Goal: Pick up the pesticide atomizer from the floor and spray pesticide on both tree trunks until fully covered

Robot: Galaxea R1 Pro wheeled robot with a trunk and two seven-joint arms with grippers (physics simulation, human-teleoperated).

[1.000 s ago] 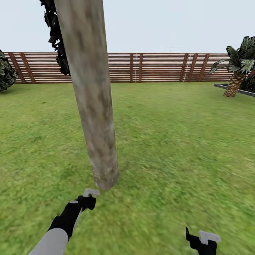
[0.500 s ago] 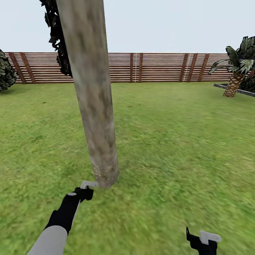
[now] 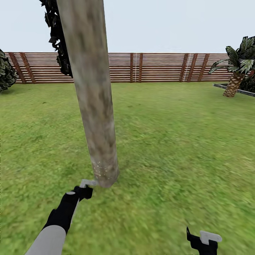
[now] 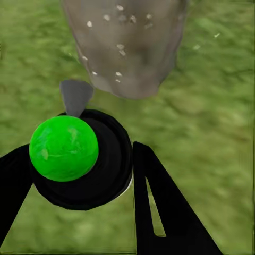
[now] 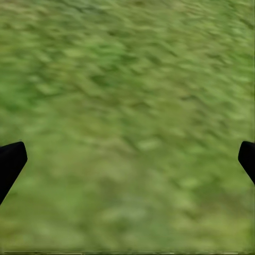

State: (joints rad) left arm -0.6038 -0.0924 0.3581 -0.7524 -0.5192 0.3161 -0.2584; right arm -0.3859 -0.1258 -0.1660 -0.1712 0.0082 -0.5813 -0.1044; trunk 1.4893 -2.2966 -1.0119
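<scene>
The pesticide atomizer (image 4: pixel 79 159) is a black round body with a green ball on top and a grey nozzle (image 4: pixel 76 95). My left gripper (image 4: pixel 79 178) is shut on it, one black finger on each side. In the head view the left gripper (image 3: pixel 83 192) sits low over the grass, with the nozzle (image 3: pixel 87 183) almost touching the base of a tree trunk (image 3: pixel 94 106). This thick grey-tan trunk carries fine pale specks (image 3: pixel 103 169) near the ground, and the wrist view shows the trunk (image 4: pixel 127 48) close up. My right gripper (image 3: pixel 203 242) hangs open over bare grass (image 5: pixel 127 133).
A brown slat fence (image 3: pixel 159 67) closes the far side of the lawn. A short scaly palm (image 3: pixel 234 83) stands at the back right beside a grey stone edge (image 3: pixel 244 92). A dark bush (image 3: pixel 5 74) is at the far left, and foliage (image 3: pixel 56 35) hangs behind the trunk.
My left gripper has carried the atomizer forward, closer to the trunk's base. More pale specks show low on the trunk. The right arm has not moved.
</scene>
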